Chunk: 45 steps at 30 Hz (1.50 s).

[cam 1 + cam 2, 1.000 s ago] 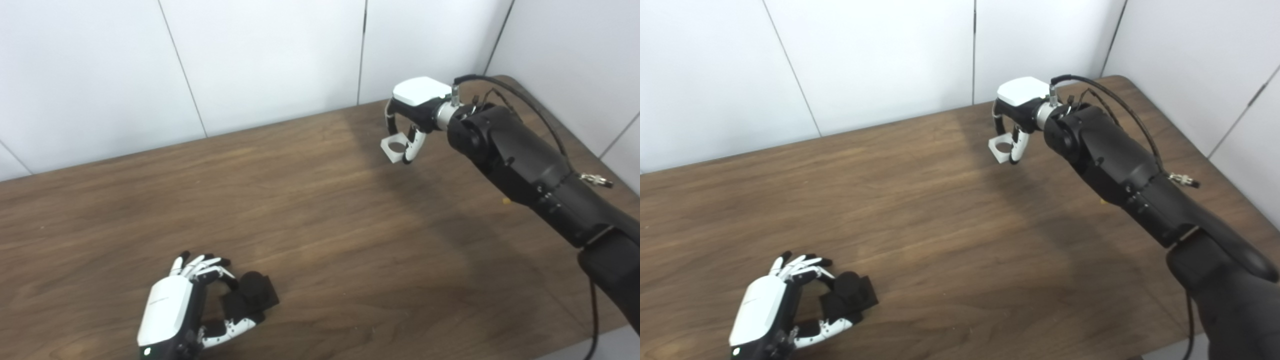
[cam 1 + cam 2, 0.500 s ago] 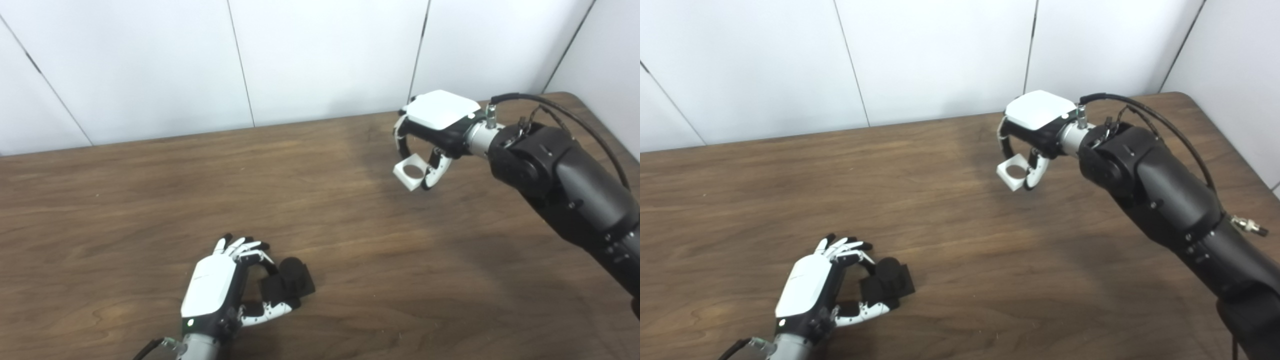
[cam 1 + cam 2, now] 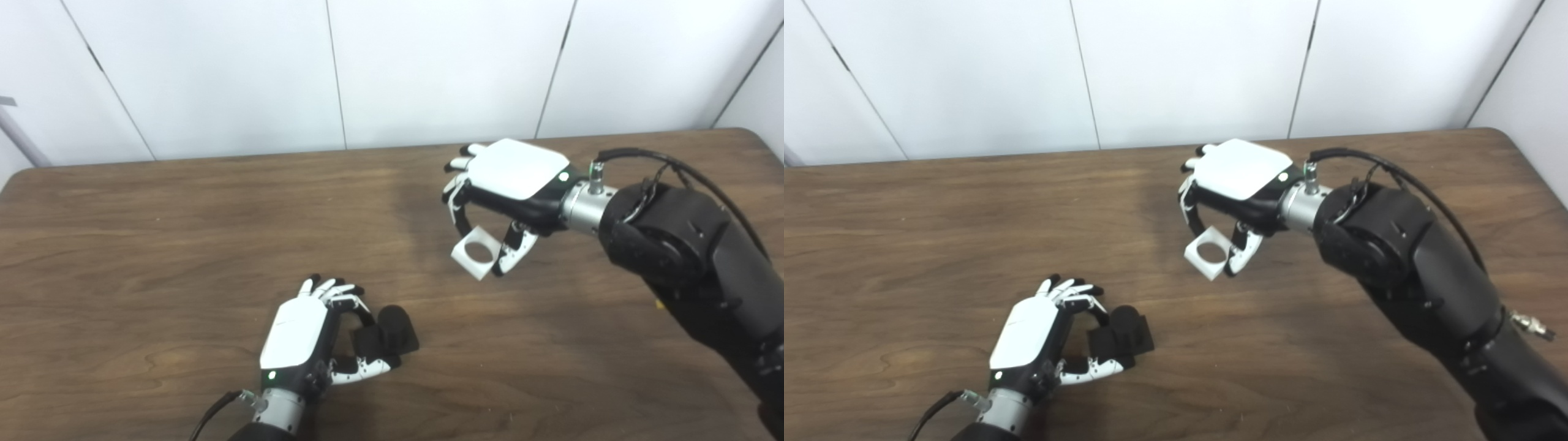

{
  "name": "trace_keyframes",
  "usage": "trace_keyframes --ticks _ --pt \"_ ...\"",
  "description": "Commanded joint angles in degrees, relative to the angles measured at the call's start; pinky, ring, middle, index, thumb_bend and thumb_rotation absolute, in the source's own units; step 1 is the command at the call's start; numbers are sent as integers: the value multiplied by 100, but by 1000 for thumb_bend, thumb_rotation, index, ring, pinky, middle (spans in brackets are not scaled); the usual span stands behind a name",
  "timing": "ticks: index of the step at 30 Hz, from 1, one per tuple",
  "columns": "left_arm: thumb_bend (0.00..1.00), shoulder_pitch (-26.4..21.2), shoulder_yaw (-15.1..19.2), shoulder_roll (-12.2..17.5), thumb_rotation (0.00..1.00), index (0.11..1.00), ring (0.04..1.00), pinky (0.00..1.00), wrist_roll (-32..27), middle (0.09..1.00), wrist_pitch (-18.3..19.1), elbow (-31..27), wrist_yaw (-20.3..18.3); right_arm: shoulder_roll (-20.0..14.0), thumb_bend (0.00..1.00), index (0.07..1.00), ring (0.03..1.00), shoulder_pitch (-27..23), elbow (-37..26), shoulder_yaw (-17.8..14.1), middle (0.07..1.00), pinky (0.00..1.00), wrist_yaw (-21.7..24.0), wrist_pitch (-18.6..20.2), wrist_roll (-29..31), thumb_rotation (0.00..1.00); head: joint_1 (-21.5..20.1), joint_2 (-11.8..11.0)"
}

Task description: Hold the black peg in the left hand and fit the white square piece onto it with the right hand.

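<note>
- Across the whole lower part of both views, a dark brown wood-grain tabletop is seen, with a rounded far right corner and a rounded far left corner.
- Behind the tabletop's far edge, a wall of plain white panels is seen, divided by thin dark seams.
- At the far left edge of the left eye view, a short grey bar is seen against the wall; what it belongs to cannot be told.
- Near the front edge, left of the middle, the left hand is laid low over the tabletop, its fingers and thumb curled around the black peg.
- The black peg is shown as a dark block with a rounded stud, lying on the wood just to the right of the left palm; whether it is lifted clear of the surface cannot be told.
- Toward the far right part of the tabletop, the right hand is held above the wood, palm down.
- The white square piece, with a round hole through it, is pinched between the right hand's thumb and fingers and is held tilted, clear of the tabletop.
- The white square piece and the black peg are kept well apart.
- A soft shadow is cast on the wood beneath the right hand.
</note>
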Motion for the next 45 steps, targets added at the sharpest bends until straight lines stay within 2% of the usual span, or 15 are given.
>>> trace_keyframes --ticks 1,12,18,32,45 --pt "521 27 -149 -25 51 486 889 1000 91 792 62 183 -196 75 525 483 944 -171 -249 -97 796 1000 53 8 44 139 12 7" --pt "521 -26 -242 -1 52 486 882 1000 99 787 113 224 -88 706 525 484 948 -215 -602 55 800 1000 408 -52 4 137 54 86" --pt "521 -59 -272 12 53 486 883 1000 105 789 137 258 -71 912 525 484 956 -226 -617 140 803 1000 551 -82 -74 136 72 109" --pt "520 -104 -300 -11 54 486 885 1000 94 788 149 300 -27 1186 524 485 963 -78 -262 252 800 1000 431 -345 -178 133 86 142" --pt "520 -127 -335 -13 53 487 879 1000 110 785 168 301 6 1252 524 485 956 18 40 248 794 1000 112 -670 -345 133 96 155"
